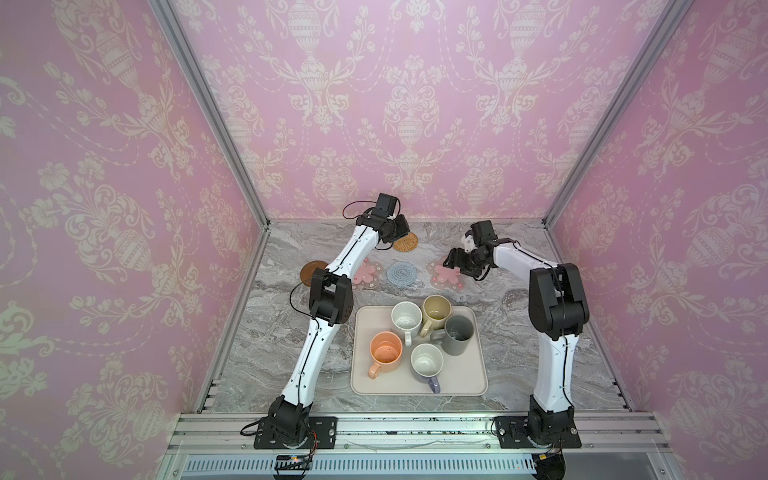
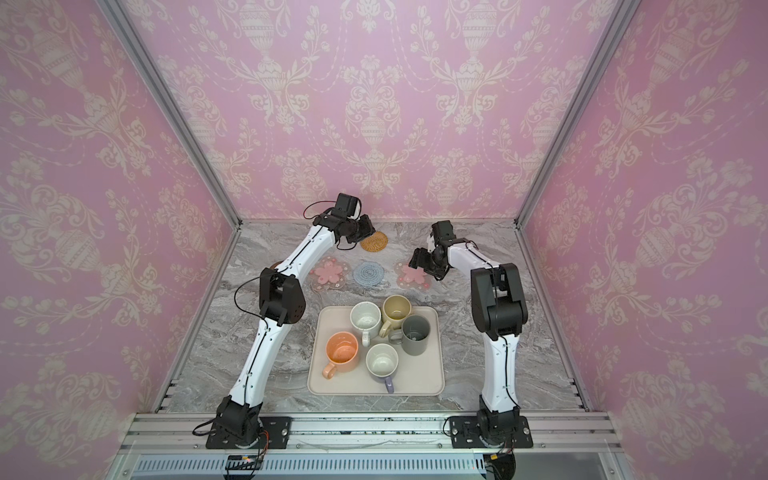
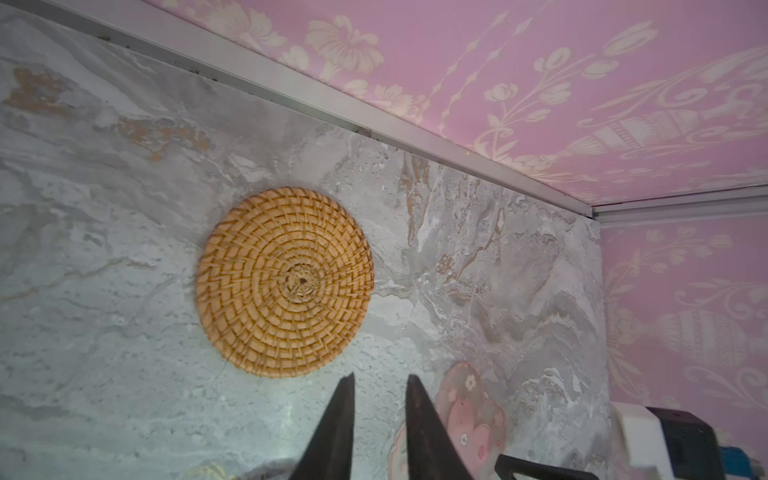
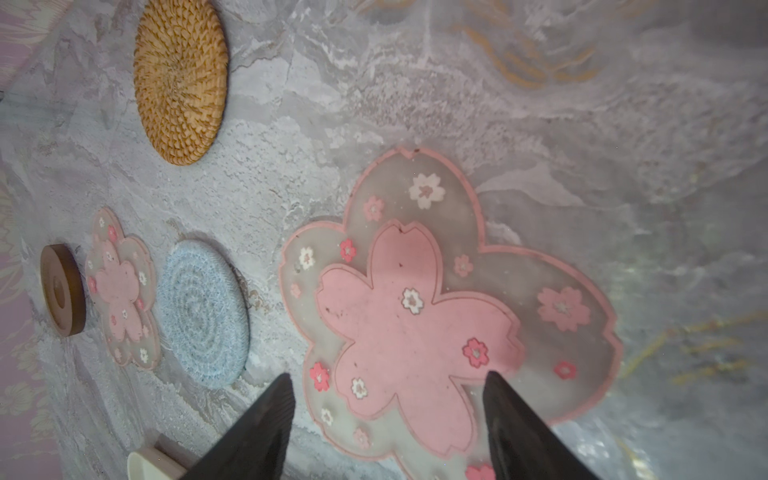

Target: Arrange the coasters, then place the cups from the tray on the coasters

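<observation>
Left wrist view: left hand [image 3: 380,375] hovers, slightly parted, near rattan coaster [image 3: 286,282]

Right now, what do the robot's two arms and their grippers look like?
The left arm and right arm match: curved white shells, boxy black joints and black bases, a thin black cable running along each shell. The fingers of the left gripper and right gripper are black and taper to points.
</observation>
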